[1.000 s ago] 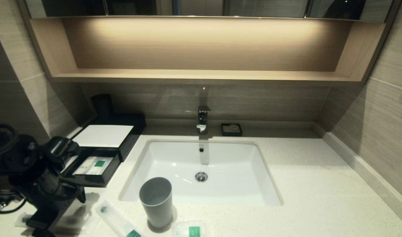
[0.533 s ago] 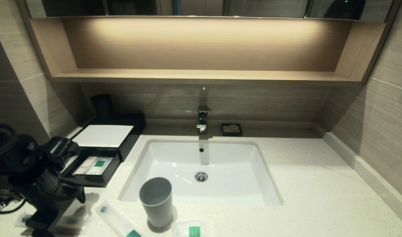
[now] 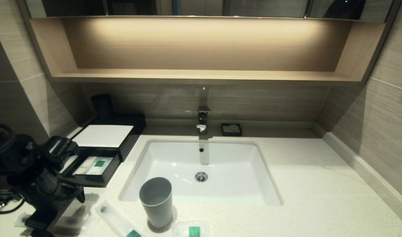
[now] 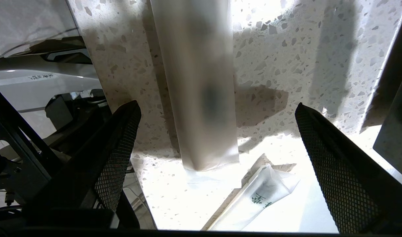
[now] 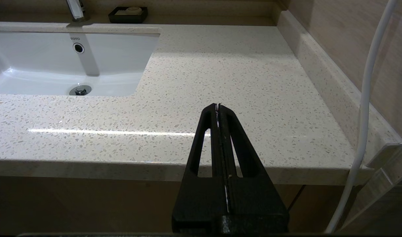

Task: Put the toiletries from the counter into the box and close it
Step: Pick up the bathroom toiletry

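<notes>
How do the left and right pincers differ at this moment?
The left pincer is spread wide open; the right pincer is shut, fingers pressed together. The left hangs over a long packet on the counter; the right is parked off the counter's front edge, over nothing. Neither holds anything.

Speckled glossy stone counter (image 5: 220, 82); translucent plastic-wrapped packet (image 4: 196, 82).

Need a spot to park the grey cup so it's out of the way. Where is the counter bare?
Bare: the counter right of the sink, out to the wall, soap dish behind. Crowded: front-left, where the open left gripper hangs over a long packet, beside the open drawer, grey cup and small packet.
</notes>
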Robot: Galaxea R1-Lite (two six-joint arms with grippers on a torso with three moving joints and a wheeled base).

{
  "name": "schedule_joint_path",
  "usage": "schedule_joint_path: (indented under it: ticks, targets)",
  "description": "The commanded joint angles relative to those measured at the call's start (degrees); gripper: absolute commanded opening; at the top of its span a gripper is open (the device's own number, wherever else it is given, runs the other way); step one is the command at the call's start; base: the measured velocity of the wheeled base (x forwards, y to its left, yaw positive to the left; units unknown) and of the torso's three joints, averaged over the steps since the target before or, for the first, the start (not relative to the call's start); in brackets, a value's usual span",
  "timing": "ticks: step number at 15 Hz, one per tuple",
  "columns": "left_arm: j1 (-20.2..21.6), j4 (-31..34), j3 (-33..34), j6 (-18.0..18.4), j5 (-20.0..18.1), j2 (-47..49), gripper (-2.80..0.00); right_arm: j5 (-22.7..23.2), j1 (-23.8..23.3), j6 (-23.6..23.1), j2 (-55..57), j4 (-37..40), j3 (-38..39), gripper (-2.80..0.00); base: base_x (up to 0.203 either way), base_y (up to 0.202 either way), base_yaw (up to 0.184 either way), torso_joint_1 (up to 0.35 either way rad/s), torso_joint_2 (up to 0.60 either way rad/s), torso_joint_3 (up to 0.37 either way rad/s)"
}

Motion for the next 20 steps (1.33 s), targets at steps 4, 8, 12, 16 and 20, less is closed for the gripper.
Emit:
schedule_joint_path:
  ticks: [4,8,12,16,20]
  targets:
    - [0.1,0.2,0.1,-0.4,0.1,-0.3,-2.80,0.0,0.0,0.0,0.0,0.0,0.1,-2.80,0.000,0.000,0.000,0.000,0.00,0.000]
    - [0.1,0.2,0.1,-0.3,0.1,0.0,-2.80,0.0,0.0,-0.1,0.0,0.0,0.1,-2.80,0.000,0.000,0.000,0.000,0.00,0.000]
    - [0.1,0.2,0.1,-0.1,0.1,-0.5,-2.80,0.0,0.0,-0.1,0.0,0.0,0.1,-2.80,0.000,0.000,0.000,0.000,0.00,0.000]
    - [0.2,0.2,0.1,-0.1,0.1,-0.3,-2.80,0.0,0.0,0.0,0.0,0.0,0.1,-2.80,0.000,0.000,0.000,0.000,0.00,0.000]
    - [0.1,0.5,0.1,0.2,0.1,-0.7,-2.80,0.0,0.0,-0.1,0.0,0.0,0.1,-2.80,0.000,0.000,0.000,0.000,0.00,0.000]
